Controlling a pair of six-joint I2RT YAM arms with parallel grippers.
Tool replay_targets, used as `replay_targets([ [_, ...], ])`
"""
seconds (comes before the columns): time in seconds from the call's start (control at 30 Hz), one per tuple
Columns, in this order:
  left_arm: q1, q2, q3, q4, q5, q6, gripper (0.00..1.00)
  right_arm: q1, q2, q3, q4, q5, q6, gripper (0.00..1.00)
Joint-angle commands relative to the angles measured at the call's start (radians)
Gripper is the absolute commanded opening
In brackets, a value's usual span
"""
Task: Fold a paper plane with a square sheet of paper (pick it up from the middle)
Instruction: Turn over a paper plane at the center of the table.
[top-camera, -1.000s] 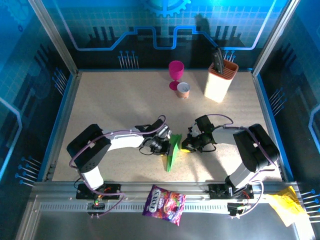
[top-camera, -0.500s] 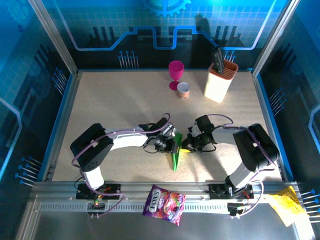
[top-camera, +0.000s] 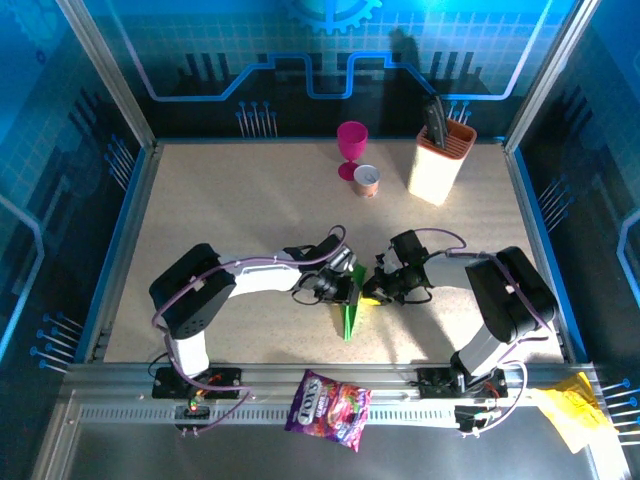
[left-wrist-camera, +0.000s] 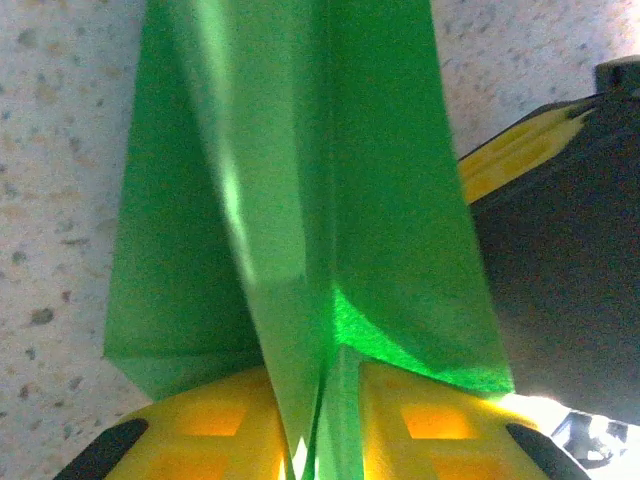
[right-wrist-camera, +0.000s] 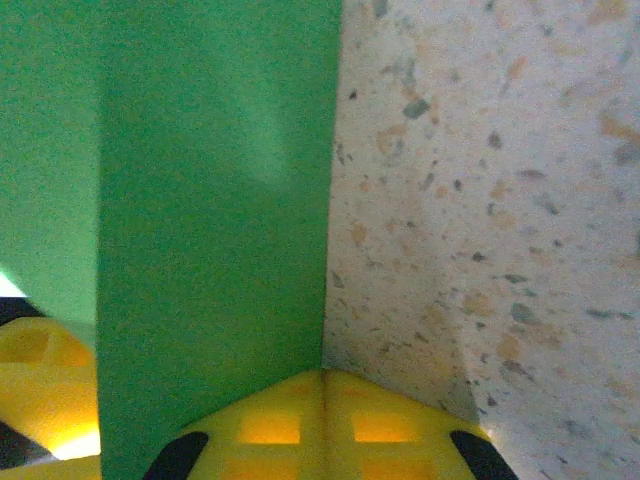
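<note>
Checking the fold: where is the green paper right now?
In the top view, the green paper is at the table's front centre, between the left pincer and right pincer, beyond the purple snack bag.

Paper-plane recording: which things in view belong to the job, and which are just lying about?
Job: green paper, partly folded.
Lying about: pink goblet, small cup, knife holder, purple snack bag, crumpled yellow paper.

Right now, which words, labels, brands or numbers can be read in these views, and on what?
Snack bag: white brand lettering, too blurred to read.
Green paper: plain, no text.
Back wall: gear and circuit graphics, no words.
</note>
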Motion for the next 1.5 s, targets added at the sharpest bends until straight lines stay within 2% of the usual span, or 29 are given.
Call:
replay_targets([
  [0.0,-0.008,0.03,0.034,0.015,0.007,-0.024,0.21,0.083,0.126,-0.029,0.101,0.038,0.0,0.0],
  [0.13,-0.008,0.053,0.046,0.031,0.022,-0.03,0.0,0.086,0.128,-0.026,0.103,0.034,0.001,0.0],
  [0.27,-0.01,0.05,0.062,0.004,-0.004,-0.013,0.0,0.084,0.113,-0.006,0.075,0.02,-0.012,0.0],
  [0.47,0.025,-0.065,0.09,-0.213,-0.196,0.063,0.0,0.031,-0.05,0.061,-0.154,0.058,-0.108,0.0],
  [0.6,0.072,-0.109,0.115,-0.352,-0.279,0.109,0.0,-0.034,-0.176,0.062,-0.266,0.052,-0.156,0.0],
  [0.87,0.11,-0.047,0.182,-0.443,-0.306,0.159,0.0,-0.057,-0.372,0.04,-0.376,0.043,-0.166,0.0],
  [1.23,0.094,0.072,0.263,-0.538,-0.33,0.229,0.0,-0.052,-0.464,-0.013,-0.396,0.057,-0.158,0.0],
  [1.3,0.086,0.082,0.264,-0.544,-0.329,0.234,0.14,-0.05,-0.465,-0.021,-0.392,0.061,-0.154,0.0],
  [1.47,0.069,0.091,0.251,-0.533,-0.321,0.228,0.32,-0.042,-0.466,-0.036,-0.381,0.068,-0.15,0.0],
])
